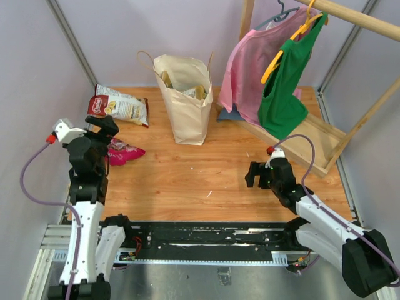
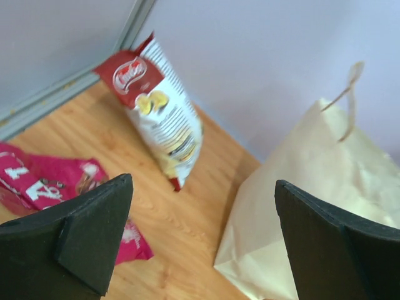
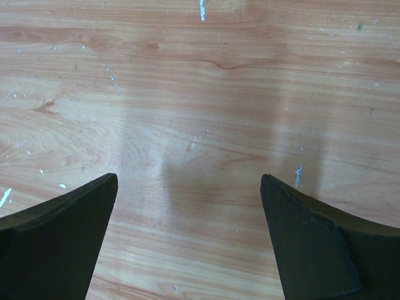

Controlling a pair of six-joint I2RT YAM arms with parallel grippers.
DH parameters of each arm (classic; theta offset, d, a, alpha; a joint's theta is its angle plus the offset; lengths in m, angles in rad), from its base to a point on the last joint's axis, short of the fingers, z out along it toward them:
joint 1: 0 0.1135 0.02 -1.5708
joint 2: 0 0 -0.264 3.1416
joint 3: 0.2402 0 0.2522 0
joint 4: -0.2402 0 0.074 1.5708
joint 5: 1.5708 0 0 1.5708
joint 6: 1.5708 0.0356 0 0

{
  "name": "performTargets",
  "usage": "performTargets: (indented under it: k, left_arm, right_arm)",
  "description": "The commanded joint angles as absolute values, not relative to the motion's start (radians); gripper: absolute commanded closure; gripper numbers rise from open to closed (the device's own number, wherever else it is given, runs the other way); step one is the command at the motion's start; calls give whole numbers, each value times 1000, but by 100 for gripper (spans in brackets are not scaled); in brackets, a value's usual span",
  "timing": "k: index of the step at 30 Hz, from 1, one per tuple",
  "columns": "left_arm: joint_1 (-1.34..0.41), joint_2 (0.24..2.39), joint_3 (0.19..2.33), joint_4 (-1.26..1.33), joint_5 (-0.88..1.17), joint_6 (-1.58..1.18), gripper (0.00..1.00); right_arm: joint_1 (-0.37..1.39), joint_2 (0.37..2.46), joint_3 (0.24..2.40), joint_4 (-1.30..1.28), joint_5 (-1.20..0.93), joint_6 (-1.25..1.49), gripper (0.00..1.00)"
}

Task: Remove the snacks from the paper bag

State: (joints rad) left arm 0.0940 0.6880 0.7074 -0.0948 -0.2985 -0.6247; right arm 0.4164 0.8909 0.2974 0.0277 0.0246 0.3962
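Paper bag (image 1: 185,109) upright, mouth up; red-white chip packet (image 1: 120,105) at its 9 o'clock, lying 9-to-3, logo unreadable; left fingers (image 2: 94,237) and right fingers (image 3: 62,244) spread, empty

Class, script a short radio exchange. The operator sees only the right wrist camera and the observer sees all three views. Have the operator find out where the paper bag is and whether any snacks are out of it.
Operator: My view shows only bare wood between the open fingers of the right gripper. Where is the paper bag?
Observer: The paper bag stands upright toward the far side of the table, left of the clothes rack.
Operator: Are any snacks out of it?
Observer: Two are out. A red-white packet lies in the far left corner, and a magenta packet lies near the open, empty left gripper.
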Motion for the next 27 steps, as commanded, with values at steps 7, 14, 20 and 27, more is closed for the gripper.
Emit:
performTargets:
  k: [7, 14, 20, 27]
  left_arm:
    - [95, 690, 690, -131, -227, -534, 2]
    - [95, 1008, 618, 82, 2, -537, 41]
    - [94, 1089, 588, 77, -91, -559, 58]
    - [97, 949, 418, 86, -233, -620, 52]
  right_arm:
    - [450, 890, 281, 117, -107, 373, 1]
    - [476, 811, 252, 117, -85, 358, 1]
    - [476, 816, 251, 125, -84, 355, 2]
    - [476, 836, 253, 137, -102, 355, 1]
